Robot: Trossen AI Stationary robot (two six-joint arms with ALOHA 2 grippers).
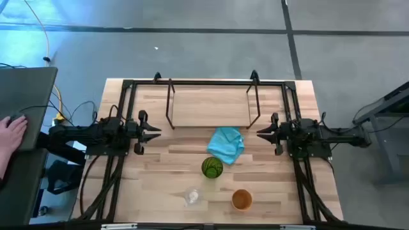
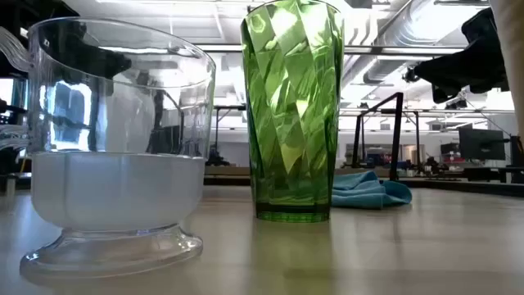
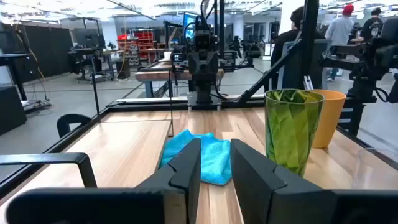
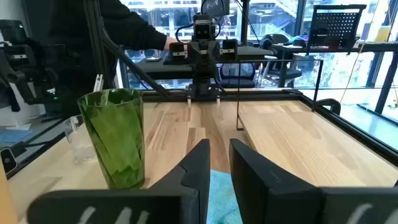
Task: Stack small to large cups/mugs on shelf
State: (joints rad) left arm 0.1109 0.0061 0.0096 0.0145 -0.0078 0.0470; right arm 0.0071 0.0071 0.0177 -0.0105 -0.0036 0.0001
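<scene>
**Grippers idle at the bench sides, cups loose in front**

Left gripper and right gripper hover at opposite sides of the bench, each with fingers slightly spread and holding nothing. Between them at the back stands the shelf, bare. A turquoise cloth lies just in front of it. A little in front of the cloth stands the green tumbler; farther forward are the orange cup and the clear glass, apart from each other. A person's hand rests at the far left.
</scene>
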